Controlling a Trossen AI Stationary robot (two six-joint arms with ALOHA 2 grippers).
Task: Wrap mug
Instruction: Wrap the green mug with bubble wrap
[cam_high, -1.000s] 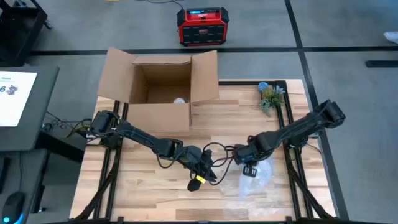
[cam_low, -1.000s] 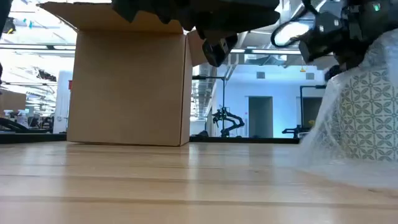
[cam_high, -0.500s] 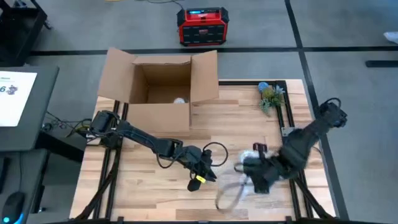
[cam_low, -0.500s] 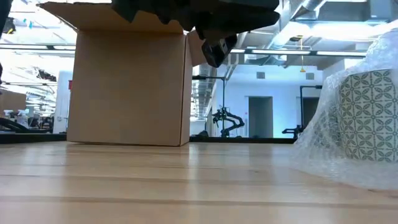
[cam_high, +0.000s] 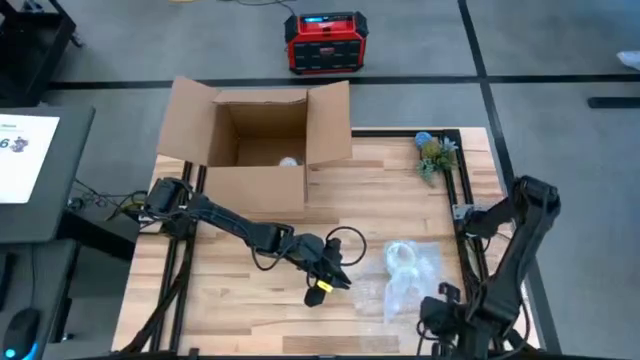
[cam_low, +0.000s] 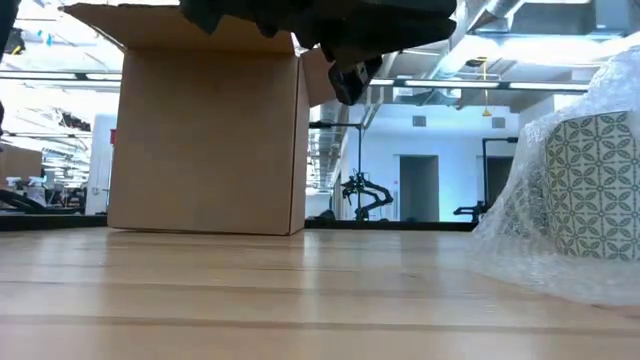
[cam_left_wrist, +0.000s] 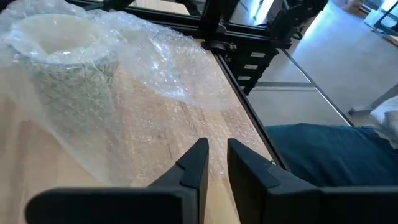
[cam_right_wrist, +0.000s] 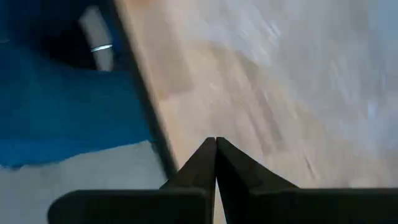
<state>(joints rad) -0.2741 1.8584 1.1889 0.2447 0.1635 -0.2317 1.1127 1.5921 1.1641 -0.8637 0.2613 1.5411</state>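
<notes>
I saw the mug (cam_high: 402, 256) upright on bubble wrap (cam_high: 415, 290), right of centre on the surface (cam_high: 230, 300). My left end effector (cam_left_wrist: 215, 163) hovered beside it, fingers narrowly parted. My right end effector (cam_right_wrist: 215, 144) sat closed at the near-right edge. No legible writing.

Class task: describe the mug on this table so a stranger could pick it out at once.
Start at the open cardboard box at the table's back. Go toward the front right: the mug stands upright on crumpled bubble wrap. Nothing else there is white with a grey pattern.
</notes>
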